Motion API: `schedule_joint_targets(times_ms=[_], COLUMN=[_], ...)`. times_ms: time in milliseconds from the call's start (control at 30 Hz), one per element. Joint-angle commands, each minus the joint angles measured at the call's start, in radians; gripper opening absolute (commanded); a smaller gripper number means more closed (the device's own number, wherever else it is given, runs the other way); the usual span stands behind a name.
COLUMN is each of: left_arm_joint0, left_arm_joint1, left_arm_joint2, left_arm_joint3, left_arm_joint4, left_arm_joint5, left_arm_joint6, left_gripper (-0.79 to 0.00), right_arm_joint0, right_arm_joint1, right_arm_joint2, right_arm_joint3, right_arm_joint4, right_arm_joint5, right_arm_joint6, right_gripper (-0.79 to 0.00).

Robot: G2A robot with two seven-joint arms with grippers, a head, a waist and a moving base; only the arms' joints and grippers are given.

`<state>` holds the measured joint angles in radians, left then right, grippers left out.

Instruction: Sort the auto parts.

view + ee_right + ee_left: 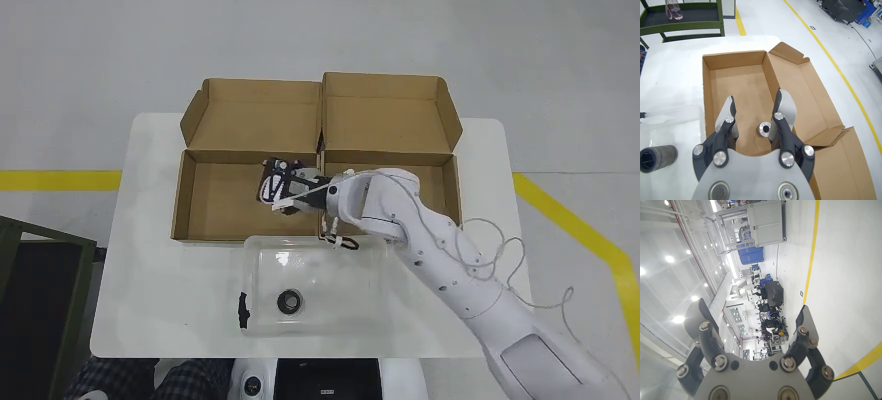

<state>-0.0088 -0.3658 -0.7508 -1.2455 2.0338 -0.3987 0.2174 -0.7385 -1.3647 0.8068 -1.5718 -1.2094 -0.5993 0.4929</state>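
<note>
My right gripper [276, 186] [755, 95] hangs open over the left cardboard box [215, 205] [738, 83], near the box's right end. A short silver bushing [764, 130] with a hole in its end stands on the box floor below and between the fingers, not gripped. A dark grey cylindrical sleeve [291, 301] [658, 158] lies in the clear plastic tray [370, 262] at the table's front. A small black part [243, 308] sits at the tray's left edge. My left gripper [753, 304] is open, holds nothing, and points out at the room.
A second open cardboard box [440, 185] stands right of the first, both with lids folded back. The white table [150, 260] has bare room left of the boxes and tray. A green cart [681, 19] stands off the table's left side.
</note>
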Motion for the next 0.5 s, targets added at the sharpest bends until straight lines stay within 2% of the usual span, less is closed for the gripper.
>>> schedule_joint_targets(times_ms=[0, 33, 233, 467], left_arm_joint0=[0.000, 0.000, 0.000, 0.000], left_arm_joint1=[0.000, 0.000, 0.000, 0.000], left_arm_joint2=[0.000, 0.000, 0.000, 0.000], left_arm_joint3=[0.000, 0.000, 0.000, 0.000], left_arm_joint4=[0.000, 0.000, 0.000, 0.000], left_arm_joint5=[0.000, 0.000, 0.000, 0.000], left_arm_joint6=[0.000, 0.000, 0.000, 0.000], left_gripper=[0.000, 0.000, 0.000, 0.000], right_arm_joint0=[-0.046, -0.067, -0.186, -0.326], right_arm_joint1=[0.014, 0.020, 0.054, 0.086], right_arm_joint2=[0.033, 0.047, 0.119, 0.166], right_arm_joint3=[-0.067, -0.097, -0.236, -0.327], right_arm_joint4=[0.005, 0.006, -0.018, -0.053], right_arm_joint5=[-0.024, -0.036, -0.106, -0.169], right_arm_joint6=[0.022, 0.029, 0.063, 0.091], right_gripper=[-0.391, -0.360, -0.314, -0.283])
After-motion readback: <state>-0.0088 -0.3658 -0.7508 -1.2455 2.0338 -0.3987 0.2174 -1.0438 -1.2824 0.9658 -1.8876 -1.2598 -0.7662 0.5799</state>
